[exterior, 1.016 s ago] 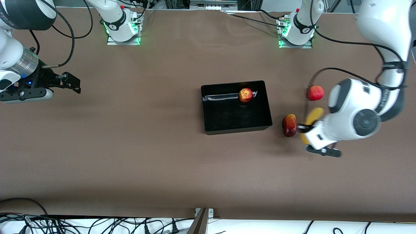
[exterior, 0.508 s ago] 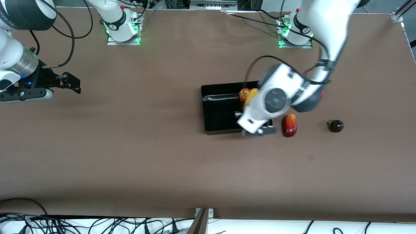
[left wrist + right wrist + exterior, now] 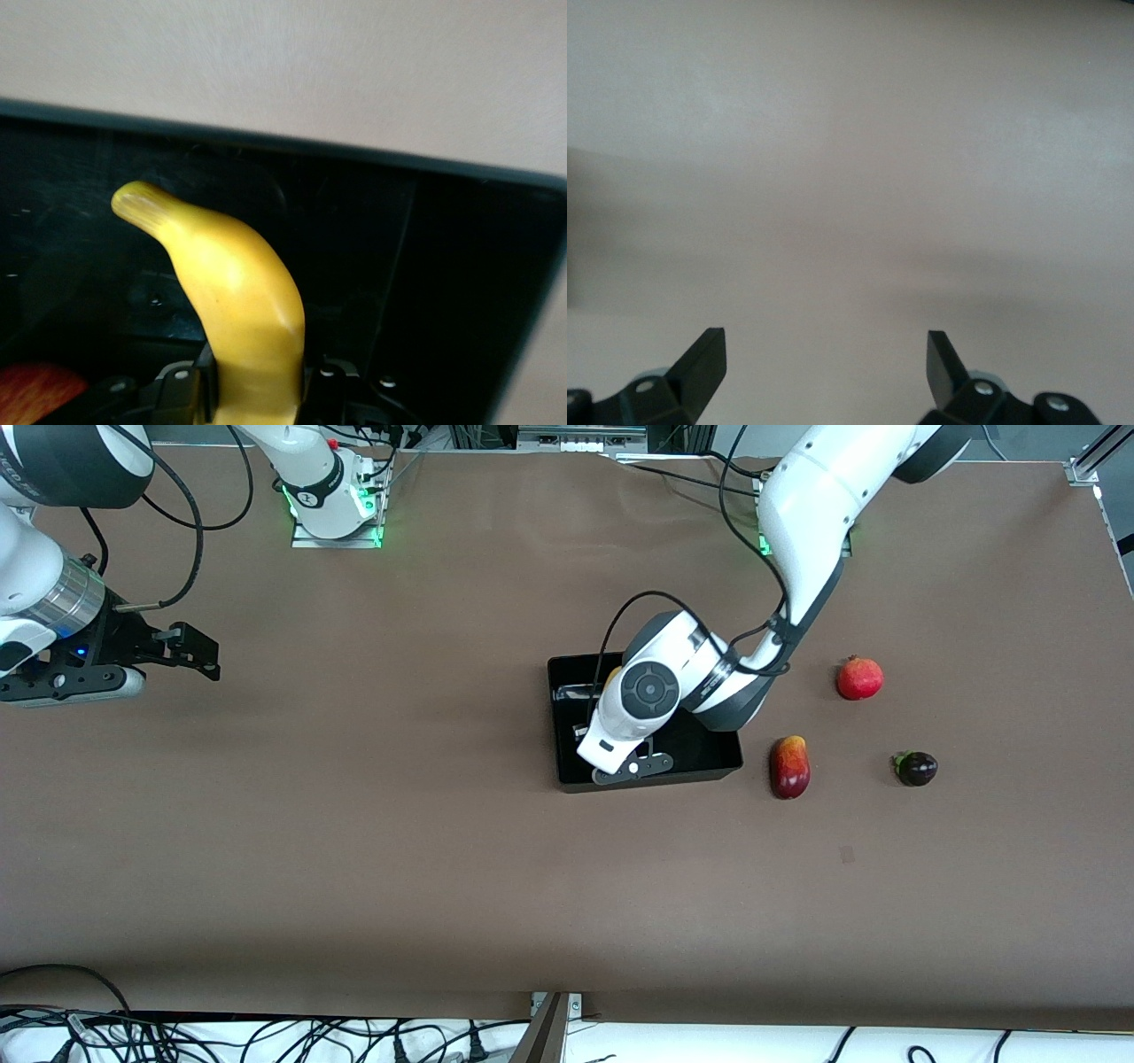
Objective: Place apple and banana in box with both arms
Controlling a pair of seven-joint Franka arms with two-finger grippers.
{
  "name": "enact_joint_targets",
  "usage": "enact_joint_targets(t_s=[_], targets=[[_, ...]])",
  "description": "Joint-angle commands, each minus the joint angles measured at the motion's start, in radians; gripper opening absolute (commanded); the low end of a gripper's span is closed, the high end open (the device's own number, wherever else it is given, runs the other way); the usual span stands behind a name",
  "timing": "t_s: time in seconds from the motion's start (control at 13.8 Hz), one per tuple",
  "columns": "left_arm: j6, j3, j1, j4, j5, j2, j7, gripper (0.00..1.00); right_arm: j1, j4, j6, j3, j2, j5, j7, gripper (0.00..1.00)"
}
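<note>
My left gripper (image 3: 257, 390) is shut on the yellow banana (image 3: 230, 292) and holds it inside the black box (image 3: 651, 779), low over its glossy floor (image 3: 443, 266). In the front view the left wrist covers most of the box, and only a sliver of banana (image 3: 611, 677) shows. The apple is hidden there; a red edge of the apple (image 3: 35, 390) shows in the left wrist view, in the box beside the banana. My right gripper (image 3: 199, 657) is open and empty, waiting above bare table at the right arm's end; its fingers (image 3: 704, 354) are wide apart.
Three other fruits lie on the table toward the left arm's end, outside the box: a round red fruit with a crown tip (image 3: 859, 677), a red-yellow mango-like fruit (image 3: 789, 766) close to the box, and a small dark purple fruit (image 3: 916, 768).
My left arm has carried the banana from the table by the mango-like fruit over into the box. Its wrist now covers the apple in the front view. The right arm has not moved.
</note>
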Motion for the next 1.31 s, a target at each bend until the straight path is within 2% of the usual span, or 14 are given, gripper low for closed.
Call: enact_joint_targets(t_s=[0.0, 0.07, 0.15, 0.22, 0.51, 0.73, 1.02, 1.23], targets=[[0.03, 0.011, -0.03, 0.011, 0.003, 0.028, -0.014, 0.0, -0.008, 0.021, -0.006, 0.007, 0.008, -0.002, -0.002, 1.0], [0.049, 0.012, -0.024, 0.009, 0.001, 0.038, -0.005, 0.01, -0.008, 0.021, -0.006, 0.005, 0.008, -0.002, -0.002, 1.0], [0.047, 0.012, -0.021, 0.009, 0.001, 0.041, -0.004, 0.2, -0.008, 0.021, -0.006, 0.007, 0.008, -0.002, -0.002, 1.0], [0.047, 0.014, -0.018, 0.011, 0.0, 0.042, -0.008, 0.99, -0.008, 0.021, -0.003, 0.007, 0.008, -0.002, -0.002, 1.0], [0.006, 0.014, 0.022, 0.025, -0.006, -0.017, -0.005, 1.0, -0.007, 0.021, 0.0, 0.007, 0.008, -0.002, -0.002, 1.0], [-0.159, 0.006, 0.099, 0.031, -0.003, -0.158, 0.03, 1.0, -0.007, 0.021, 0.0, 0.007, 0.008, -0.002, -0.002, 1.0], [-0.451, 0.004, 0.275, 0.08, -0.003, -0.295, 0.364, 1.0, -0.005, 0.021, 0.019, 0.007, 0.008, -0.002, -0.002, 1.0], [-0.543, 0.032, 0.367, 0.074, 0.0, -0.397, 0.598, 1.0, -0.002, 0.037, 0.02, 0.007, 0.016, 0.0, 0.0, 1.0]])
